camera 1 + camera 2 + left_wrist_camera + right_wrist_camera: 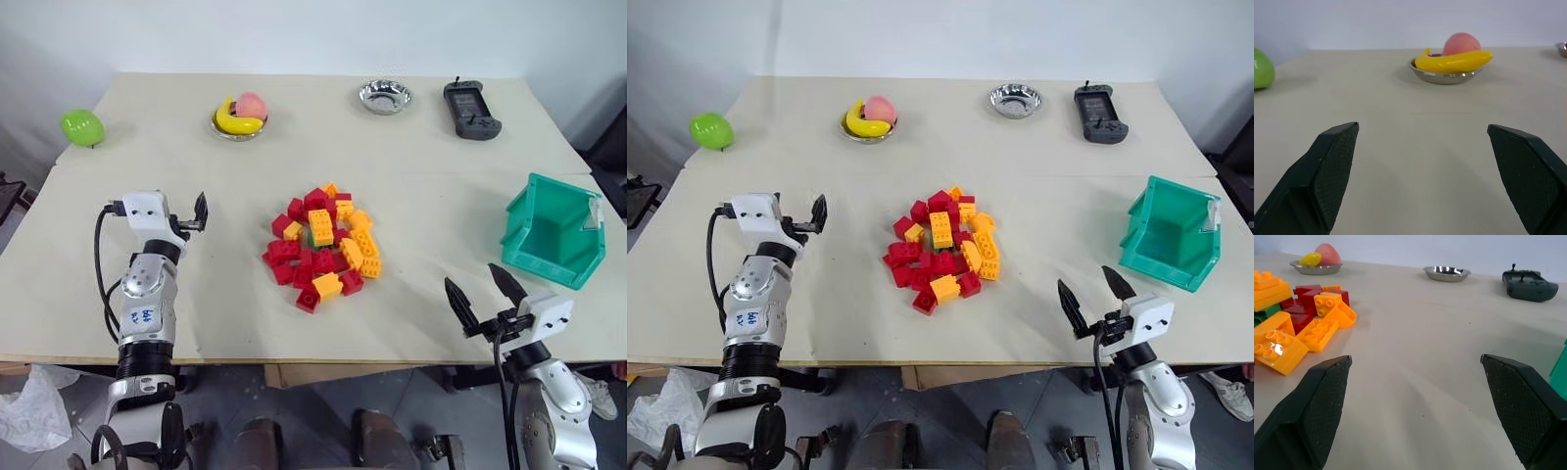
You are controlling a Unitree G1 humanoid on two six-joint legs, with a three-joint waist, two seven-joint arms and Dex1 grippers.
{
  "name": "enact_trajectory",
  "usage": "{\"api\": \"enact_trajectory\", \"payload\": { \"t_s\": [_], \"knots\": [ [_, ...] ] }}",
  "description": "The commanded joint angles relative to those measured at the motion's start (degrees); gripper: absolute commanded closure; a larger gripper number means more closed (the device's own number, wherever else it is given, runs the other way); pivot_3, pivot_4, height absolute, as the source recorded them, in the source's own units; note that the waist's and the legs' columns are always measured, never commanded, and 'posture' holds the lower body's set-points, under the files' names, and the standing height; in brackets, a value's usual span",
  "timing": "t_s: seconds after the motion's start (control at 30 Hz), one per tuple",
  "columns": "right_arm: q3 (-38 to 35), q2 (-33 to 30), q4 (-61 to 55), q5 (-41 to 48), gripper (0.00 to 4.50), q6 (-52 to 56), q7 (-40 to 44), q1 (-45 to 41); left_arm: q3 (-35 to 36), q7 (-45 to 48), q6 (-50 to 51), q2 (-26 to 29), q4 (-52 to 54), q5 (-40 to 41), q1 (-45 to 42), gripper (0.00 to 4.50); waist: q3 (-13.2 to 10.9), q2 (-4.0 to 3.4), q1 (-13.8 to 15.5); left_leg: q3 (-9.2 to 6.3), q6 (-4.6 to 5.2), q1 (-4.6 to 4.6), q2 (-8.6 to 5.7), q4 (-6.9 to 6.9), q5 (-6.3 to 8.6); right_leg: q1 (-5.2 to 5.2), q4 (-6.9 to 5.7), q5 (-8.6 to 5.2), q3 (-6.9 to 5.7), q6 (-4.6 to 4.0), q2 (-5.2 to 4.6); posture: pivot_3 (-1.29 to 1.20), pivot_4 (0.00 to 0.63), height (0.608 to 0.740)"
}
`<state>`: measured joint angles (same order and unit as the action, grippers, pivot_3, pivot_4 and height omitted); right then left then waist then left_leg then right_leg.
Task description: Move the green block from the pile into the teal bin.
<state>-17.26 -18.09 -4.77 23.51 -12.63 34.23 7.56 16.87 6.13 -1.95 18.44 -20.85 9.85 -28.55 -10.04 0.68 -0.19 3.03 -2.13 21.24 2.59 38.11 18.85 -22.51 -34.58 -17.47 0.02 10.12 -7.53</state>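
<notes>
The pile [323, 247] of red and yellow-orange studded bricks lies at the table's middle. A sliver of the green block [308, 238] peeks out among them, under a yellow-orange brick; in the right wrist view the green block [1265, 313] shows at the picture's left edge, behind nearer bricks. The teal bin [521, 211] stands at the right, its cut-away front facing the pile. My left gripper [199, 213] hovers open and empty, left of the pile. My right gripper [473, 276] is open and empty near the front edge, between pile and bin.
Along the back stand a lime-green egg-shaped ball [82, 126], a steel dish [223, 128] with a banana and a peach, a small steel bowl [385, 96] and a dark handheld controller [471, 110]. Bare table lies between the pile and the bin.
</notes>
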Motion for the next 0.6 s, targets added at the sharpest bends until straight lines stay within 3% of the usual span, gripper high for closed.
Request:
{"api": "enact_trajectory", "payload": {
  "t_s": [0.03,0.13,0.23,0.33,0.43,0.6],
  "knots": [
    [-0.59,-0.94,-2.02,0.81,0.05,-0.66,0.2,-0.94,0.94,0.7,-0.16,1.72,3.7,0.37,1.37,0.0,0.0,0.0,0.02,0.0,0.0,0.01,0.0,0.0,0.0,0.0,0.0,0.0,0.0,0.0,0.0,0.0,0.15,0.74],
    [-0.18,-2.11,-2.45,1.33,0.05,0.48,1.36,-2.0,1.98,3.18,0.11,2.15,6.87,3.21,2.76,0.0,0.0,0.0,0.1,0.0,0.0,0.01,0.0,0.01,0.0,0.0,0.0,0.0,0.0,0.0,-0.01,0.0,0.15,0.74],
    [0.25,-4.88,-3.75,3.73,0.05,3.11,4.48,-3.78,1.89,11.48,3.5,4.47,12.79,8.65,6.05,0.0,0.0,0.0,0.03,-0.01,0.0,0.02,0.0,0.01,0.0,0.0,0.0,0.0,0.0,0.0,-0.01,0.0,0.15,0.74],
    [-0.41,-11.54,-4.79,8.97,0.05,8.85,11.38,-6.79,3.19,23.7,14.69,10.44,21.98,19.89,12.44,0.0,-0.02,-0.03,-0.43,0.01,0.0,0.02,0.03,0.01,0.0,-0.02,-0.03,0.0,0.0,0.0,-0.01,0.0,0.15,0.74],
    [-0.49,-17.58,-2.62,10.87,0.05,11.4,18.33,-9.31,4.2,32.89,20.32,16.86,27.1,25.42,17.99,0.0,-0.02,-0.03,-0.37,-0.01,0.02,-0.01,0.07,-0.01,0.01,-0.01,-0.06,-0.02,0.02,-0.04,0.01,0.0,0.15,0.74],
    [0.88,-26.98,3.57,11.34,0.05,13.46,31.91,-14.62,5.32,46.05,11.48,25.6,27.07,20.71,26.48,0.0,-0.03,-0.03,0.02,0.03,0.06,-0.03,0.08,0.03,0.04,0.01,0.0,-0.04,0.01,-0.07,0.02,0.0,0.15,0.74]
  ]
}}
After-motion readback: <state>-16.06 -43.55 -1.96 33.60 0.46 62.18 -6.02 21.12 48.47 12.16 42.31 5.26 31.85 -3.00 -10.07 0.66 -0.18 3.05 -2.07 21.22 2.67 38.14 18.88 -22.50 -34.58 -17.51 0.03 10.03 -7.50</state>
